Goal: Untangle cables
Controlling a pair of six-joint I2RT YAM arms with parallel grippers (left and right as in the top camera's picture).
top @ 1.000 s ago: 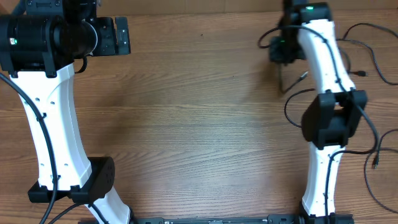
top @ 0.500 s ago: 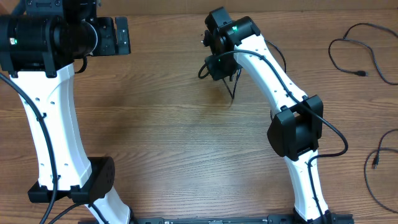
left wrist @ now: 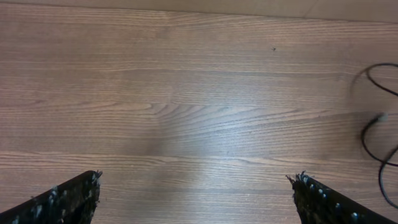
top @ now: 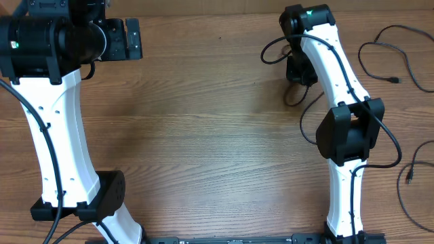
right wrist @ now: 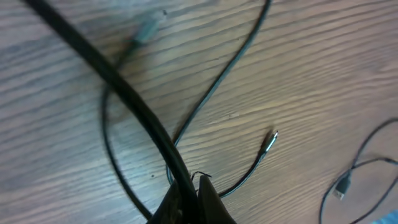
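Clamping one cable [right wrist: 124,92] between shut jaws, right gripper [right wrist: 191,186] hovers; left gripper [left wrist: 194,179] gapes.

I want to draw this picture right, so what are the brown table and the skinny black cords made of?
The brown table looks like wood, or a wood-look coating: long streaky grain lines and a soft sheen. The thin black cords look like rubbery plastic, smooth and matt, since they bend in loose curves. One small plug tip looks like shiny silver metal.
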